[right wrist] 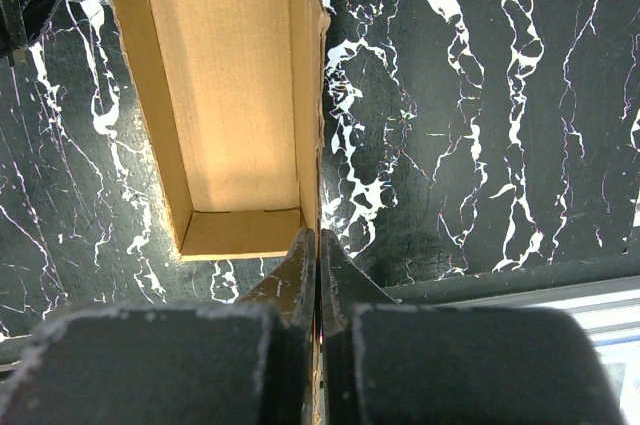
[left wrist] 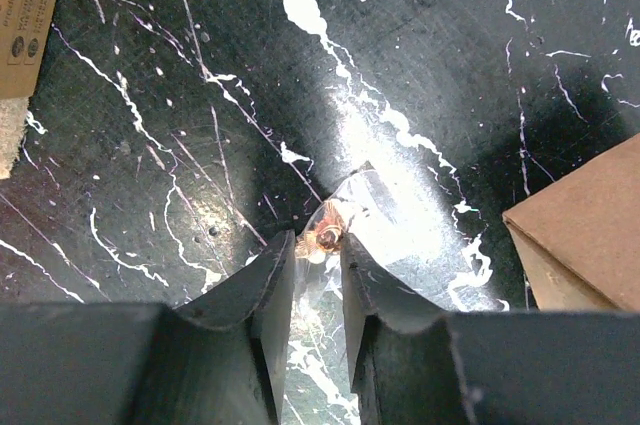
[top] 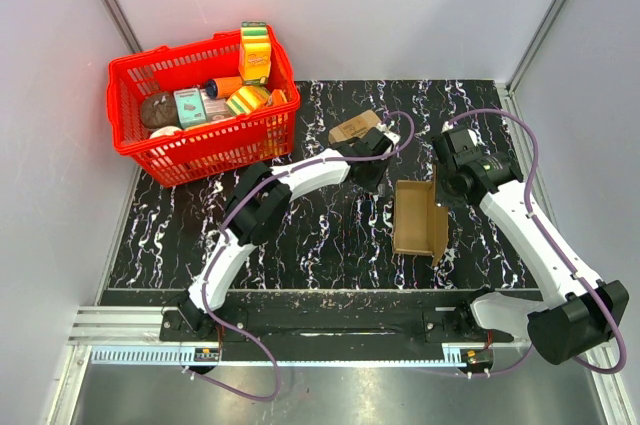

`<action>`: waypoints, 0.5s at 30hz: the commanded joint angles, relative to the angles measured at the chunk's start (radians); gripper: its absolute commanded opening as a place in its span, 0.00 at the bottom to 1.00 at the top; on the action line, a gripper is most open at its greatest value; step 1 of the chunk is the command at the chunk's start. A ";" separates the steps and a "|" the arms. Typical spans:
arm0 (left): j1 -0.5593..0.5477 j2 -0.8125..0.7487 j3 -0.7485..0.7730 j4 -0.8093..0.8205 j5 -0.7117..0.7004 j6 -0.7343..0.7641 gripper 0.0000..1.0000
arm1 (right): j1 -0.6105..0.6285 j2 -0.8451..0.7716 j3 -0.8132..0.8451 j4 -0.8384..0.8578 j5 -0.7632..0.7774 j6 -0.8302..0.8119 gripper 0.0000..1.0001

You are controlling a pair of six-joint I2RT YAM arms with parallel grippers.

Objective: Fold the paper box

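The paper box (top: 418, 217) is plain brown cardboard, folded into an open slim tray right of the mat's centre, with one long wall standing up on its right. In the right wrist view its hollow inside (right wrist: 230, 95) faces me. My right gripper (top: 441, 188) (right wrist: 317, 235) is shut on that right-hand wall. My left gripper (top: 372, 173) (left wrist: 318, 243) hangs just left of the box, whose corner (left wrist: 590, 225) shows at the right of its view. Its fingers are nearly together on a small clear wrapper with something brown inside (left wrist: 330, 233), close to the mat.
A smaller cardboard box with dark print (top: 355, 127) (left wrist: 25, 15) lies behind the left gripper. A red basket (top: 220, 145) full of groceries stands at the back left. A metal rail (top: 320, 320) runs along the near edge. Grey walls close in both sides.
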 commanded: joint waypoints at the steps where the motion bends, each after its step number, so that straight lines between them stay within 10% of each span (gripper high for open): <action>1: 0.008 -0.068 -0.023 0.013 0.007 -0.001 0.26 | -0.008 -0.025 0.002 0.024 -0.011 -0.010 0.00; 15: 0.021 -0.266 -0.149 0.039 0.022 -0.002 0.26 | -0.008 -0.025 -0.002 0.034 -0.015 -0.013 0.00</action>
